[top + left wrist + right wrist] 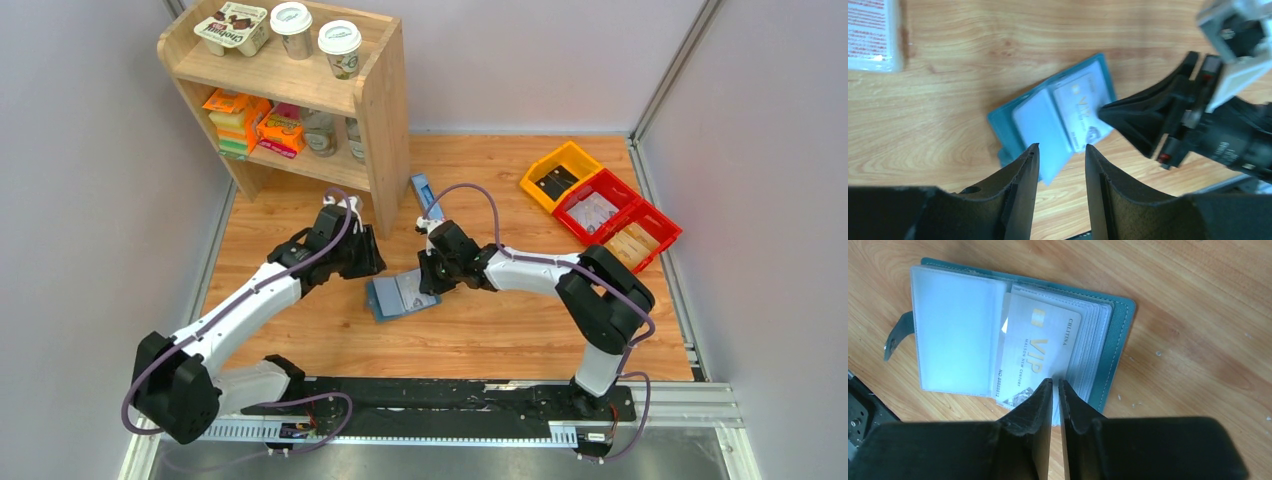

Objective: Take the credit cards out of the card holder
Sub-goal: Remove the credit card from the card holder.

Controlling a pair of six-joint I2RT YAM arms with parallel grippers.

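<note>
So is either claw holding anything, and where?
The right gripper seems to pinch the silver VIP card by its near end; left gripper is open, holding nothing.

The card holder (1118,335) is teal-blue with pale stitching along its edge and frosted pale-blue pocket panels. The card (1038,345) in it is silvery white with gold "VIP" lettering and a gold chip. The desk (500,330) shows light wood grain. The left tool (1062,147) and right tool (1055,382) are black. At 2 o'clock sit a yellow bin (560,172) and red bins (620,215).
</note>
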